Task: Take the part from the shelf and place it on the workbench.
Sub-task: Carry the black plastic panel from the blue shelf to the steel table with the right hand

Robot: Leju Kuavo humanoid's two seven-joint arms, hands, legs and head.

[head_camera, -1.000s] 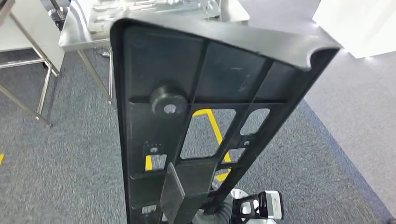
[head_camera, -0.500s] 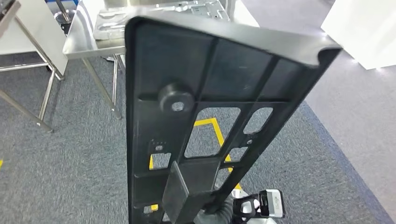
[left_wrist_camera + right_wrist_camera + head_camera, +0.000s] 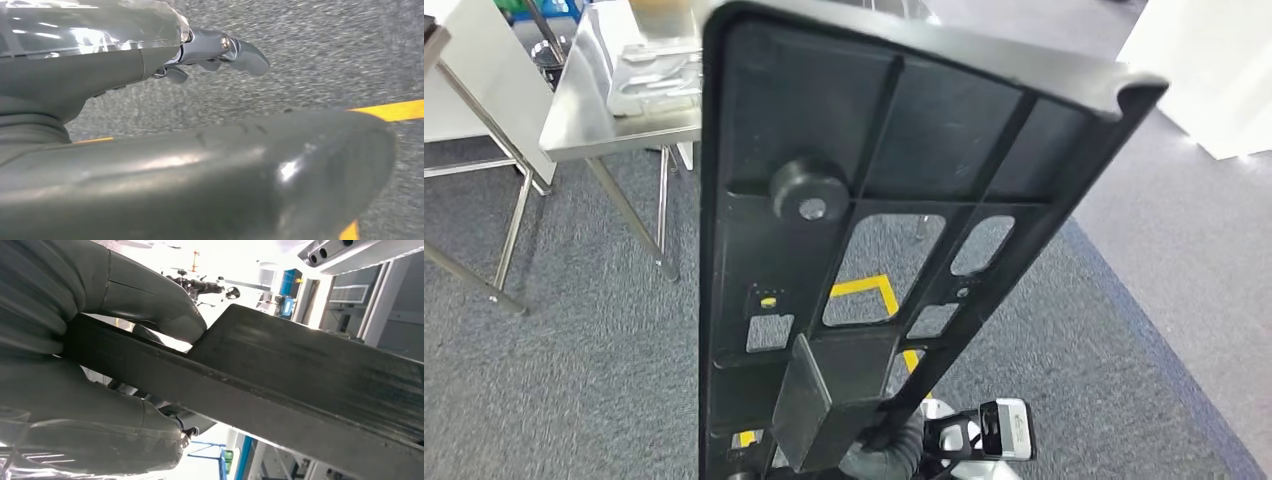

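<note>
Across centre of head view: long black moulded-plastic part (image 3: 864, 230), ribbed frame w/ rectangular cut-outs, round boss w/ centre hole, curled lip along far edge. Held upright-tilted, off the floor, wider end away from robot, narrow end down at right hand (image 3: 879, 440). Matte surface, light scuffs. Flat dark tab projecting from lower section.

Right hand: thick grey thumb (image 3: 150, 295) on one face of part (image 3: 280, 390), grey fingers (image 3: 100, 430) wrapped on opposite face; closed firmly around narrow end. Ribbed grey cover visible at wrist.

Left hand (image 3: 215, 52): shiny grey fingers extended, apart, holding nothing; large grey rounded surface in foreground, identity cannot tell. Seen over grey carpet.

Behind part, upper left in head view: stainless-steel workbench (image 3: 574, 110), polished top on thin tubular legs, carrying pale metal pieces (image 3: 654, 70). Part not on it.

Floor: grey short-pile carpet (image 3: 554, 370) w/ yellow tape lines (image 3: 864, 288) seen through cut-outs; lighter grey strip at right. White block (image 3: 1214, 70) at upper right.

Right wrist view adds: bright room background, blue fittings, blurred.
</note>
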